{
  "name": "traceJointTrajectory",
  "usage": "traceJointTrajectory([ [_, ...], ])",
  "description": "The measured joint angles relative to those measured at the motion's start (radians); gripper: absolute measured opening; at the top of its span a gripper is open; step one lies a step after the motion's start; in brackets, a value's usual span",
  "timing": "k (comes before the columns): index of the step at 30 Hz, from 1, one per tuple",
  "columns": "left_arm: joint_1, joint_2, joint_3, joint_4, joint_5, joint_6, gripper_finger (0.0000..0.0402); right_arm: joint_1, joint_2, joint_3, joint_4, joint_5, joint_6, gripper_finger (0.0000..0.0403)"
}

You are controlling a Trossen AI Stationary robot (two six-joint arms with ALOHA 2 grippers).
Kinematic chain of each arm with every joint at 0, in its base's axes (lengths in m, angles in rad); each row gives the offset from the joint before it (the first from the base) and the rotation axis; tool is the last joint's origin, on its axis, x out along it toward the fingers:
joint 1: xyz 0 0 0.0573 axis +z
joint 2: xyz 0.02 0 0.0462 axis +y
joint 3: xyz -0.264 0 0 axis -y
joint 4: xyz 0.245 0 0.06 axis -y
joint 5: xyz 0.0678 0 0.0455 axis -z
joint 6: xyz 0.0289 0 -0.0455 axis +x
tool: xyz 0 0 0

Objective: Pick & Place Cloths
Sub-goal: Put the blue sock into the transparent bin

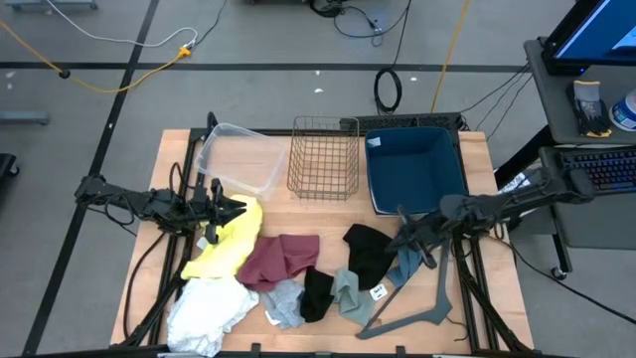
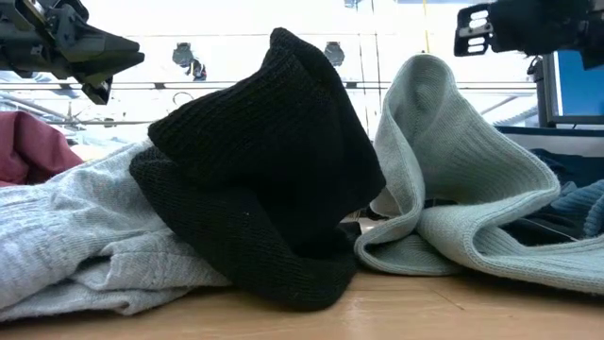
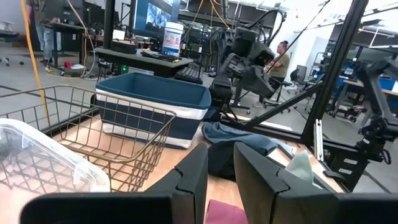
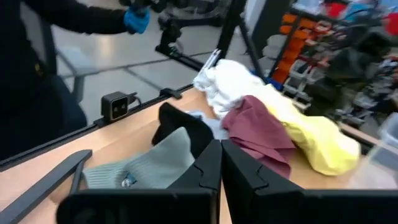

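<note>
The cloths lie in a loose row across the near half of the counter [image 1: 149, 199]: a yellow cloth [image 1: 231, 244] at the left, a white cloth [image 1: 207, 310] at the near left corner, then a maroon cloth [image 1: 283, 261], a light grey cloth [image 1: 285, 303], a small black cloth [image 1: 317, 294], a pale grey-green cloth [image 1: 350, 293], a larger black cloth [image 1: 369, 251] and a blue cloth [image 1: 407, 267] at the right. The left gripper [image 1: 231, 210] hovers over the upper end of the yellow cloth, whose long axis runs diagonally toward the near left; its fingers [image 3: 258, 180] stand only slightly apart and hold nothing. The right gripper [image 1: 402, 241] hangs between the larger black cloth and the blue one, fingers pressed together and empty. So the left arm is nearer the yellow, white and maroon pieces, the right arm the black and blue ones. Behind the row stand a clear plastic bin [image 1: 238, 159], a wire basket [image 1: 324, 157] and a blue bin [image 1: 415, 169], with bare counter between them and the cloths. A grey hanger [image 1: 417, 316] lies by the near right edge, close to the right arm's downward path.
</note>
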Motion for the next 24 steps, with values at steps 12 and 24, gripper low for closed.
traceJointTrajectory([
  [12,0.000,0.000,0.000,-0.001,0.000,-0.011,0.0081,0.111,0.189,0.235,-0.658,0.424,0.206,0.0004],
  [24,0.000,0.000,0.000,-0.003,0.000,-0.009,0.0081,0.190,0.199,0.355,-1.071,0.419,0.610,0.0039],
])
